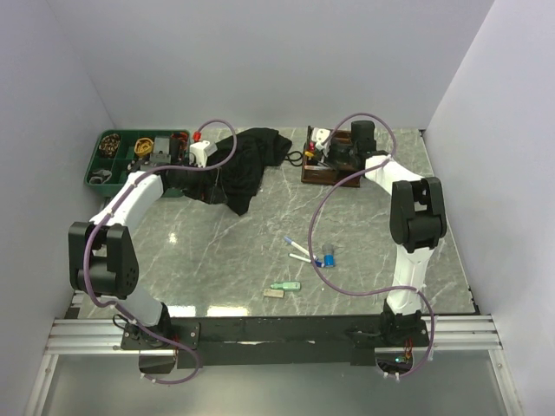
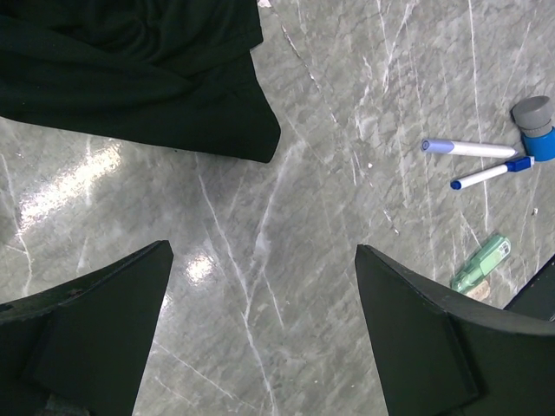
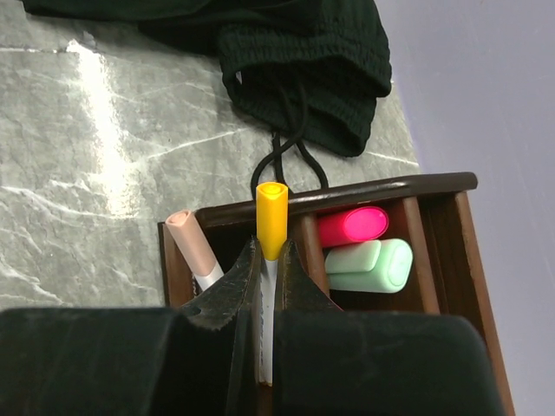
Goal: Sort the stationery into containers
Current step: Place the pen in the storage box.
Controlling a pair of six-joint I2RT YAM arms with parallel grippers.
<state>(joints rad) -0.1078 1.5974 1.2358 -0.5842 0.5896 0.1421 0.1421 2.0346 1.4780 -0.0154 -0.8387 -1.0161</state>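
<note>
The right gripper [image 3: 269,267] is pinched shut on the yellow-capped marker [image 3: 271,215]. The marker sticks straight out between the fingers. Its yellow cap pokes past the tips and its white body sits in the pinch.

The brown wooden organiser [image 3: 364,189] is right under and in front of it. The cap lines up with the left slot, very near the thin wall in the middle. A peach-capped pen [image 3: 192,245] leans in that same slot. In the next slot a pink highlighter [image 3: 351,225] and a mint highlighter [image 3: 373,264] lie side by side.

I think the job now is to drop the marker into its slot. Its long way already points into the box, so it only needs to go down a little and be let go. It could bump the thin wall.

The left gripper [image 2: 260,260] is wide open and holds nothing. It hangs over the bare surface [image 1: 217,251], just beside the black cloth [image 2: 130,69]. Two blue-capped pens [image 2: 468,149], a blue-capped piece [image 2: 542,139] and a loose green highlighter [image 2: 481,264] lie off to one side of it, well apart from its fingers. From above, they sit in the middle of the surface with a small eraser [image 1: 274,293]. The green tray [image 1: 94,178] is in the far left corner.
</note>
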